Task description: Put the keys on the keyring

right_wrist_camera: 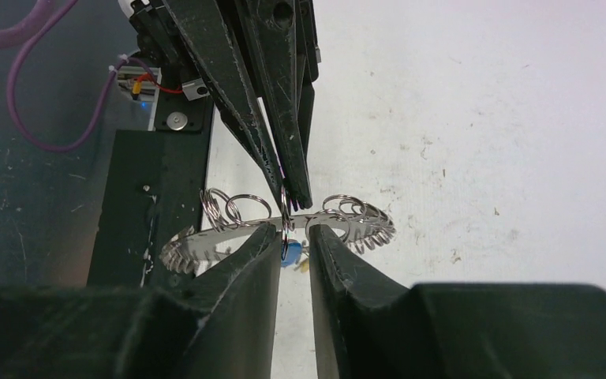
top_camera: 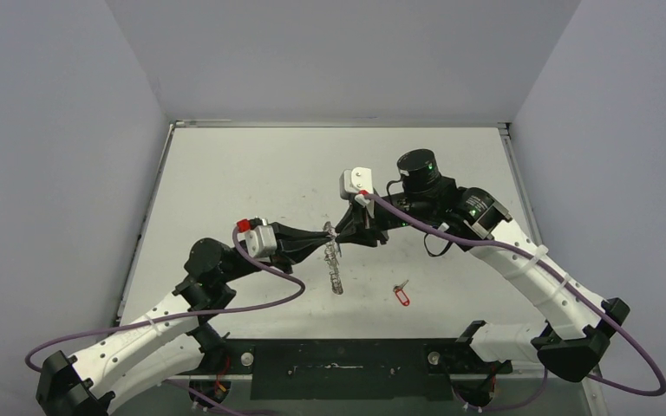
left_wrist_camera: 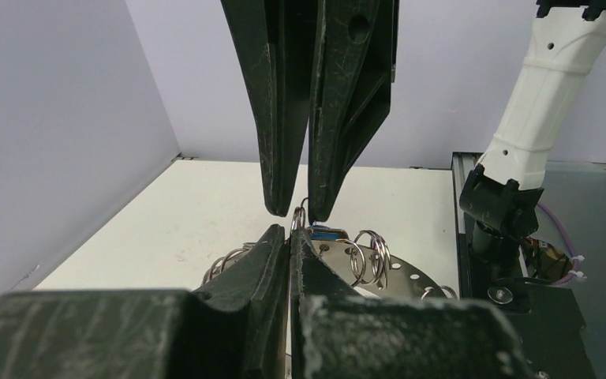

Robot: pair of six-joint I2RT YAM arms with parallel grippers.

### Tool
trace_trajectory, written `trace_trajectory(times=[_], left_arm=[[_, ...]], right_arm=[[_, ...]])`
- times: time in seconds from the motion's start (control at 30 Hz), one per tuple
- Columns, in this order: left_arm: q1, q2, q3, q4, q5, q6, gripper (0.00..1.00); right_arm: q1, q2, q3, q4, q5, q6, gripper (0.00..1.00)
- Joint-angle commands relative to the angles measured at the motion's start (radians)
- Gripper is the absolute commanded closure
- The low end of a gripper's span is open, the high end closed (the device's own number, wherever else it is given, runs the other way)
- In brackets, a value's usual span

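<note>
The keyring (top_camera: 336,273) hangs edge-on above the table, a grey plate rimmed with wire loops. My left gripper (top_camera: 327,233) is shut on its upper edge; in the left wrist view (left_wrist_camera: 291,234) one wire loop sticks up from the closed tips. My right gripper (top_camera: 341,231) faces it from the right, open, with its tips on either side of that loop (right_wrist_camera: 293,230). The blue-tagged key (right_wrist_camera: 289,253) hangs just under the keyring (right_wrist_camera: 197,243) between the right fingertips; its tag also shows in the left wrist view (left_wrist_camera: 327,232). The red-tagged key (top_camera: 401,295) lies on the table to the right.
A black mounting plate (top_camera: 338,360) runs along the near edge between the arm bases. A raised rim (top_camera: 338,124) borders the white table, with grey walls behind and at the sides. Purple cables (top_camera: 269,295) loop off both arms.
</note>
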Motion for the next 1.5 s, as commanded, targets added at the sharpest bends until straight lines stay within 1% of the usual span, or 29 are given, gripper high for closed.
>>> trace_trajectory(times=[0.0,0.23,0.33,0.5,0.63,0.7,0.87,0.9,1.17,1.47], left_arm=[[-0.002,-0.016,0.013,0.114,-0.02,-0.023,1.0],[-0.002,-0.023,0.007,0.129,-0.033,-0.026,1.0],[-0.002,-0.026,0.0,0.149,-0.044,-0.028,1.0],[-0.002,-0.024,-0.002,0.167,-0.049,-0.032,1.0],[-0.002,-0.018,-0.001,0.172,-0.046,-0.034,1.0],[-0.002,-0.019,-0.001,0.174,-0.047,-0.035,1.0],[-0.002,-0.018,-0.002,0.179,-0.049,-0.035,1.0],[-0.002,-0.018,-0.003,0.178,-0.05,-0.035,1.0],[-0.002,-0.027,-0.009,0.168,-0.054,-0.037,1.0],[-0.002,-0.026,-0.01,0.165,-0.054,-0.036,1.0]], right_arm=[[-0.003,0.012,0.02,0.019,-0.03,-0.022,0.81],[-0.008,0.008,-0.012,-0.005,-0.012,-0.031,0.92],[-0.008,0.005,-0.029,-0.009,-0.01,-0.037,0.95],[-0.009,0.005,-0.048,-0.019,-0.001,-0.045,1.0],[-0.009,0.006,-0.059,-0.008,0.0,-0.042,0.99],[-0.009,0.004,-0.063,0.011,-0.005,-0.03,0.96],[-0.009,-0.009,-0.097,0.086,-0.012,0.017,0.77],[-0.009,-0.013,-0.101,0.1,-0.01,0.025,0.75],[-0.01,-0.059,-0.093,0.123,0.055,0.019,0.67],[-0.01,-0.071,-0.088,0.215,0.007,0.071,0.67]])
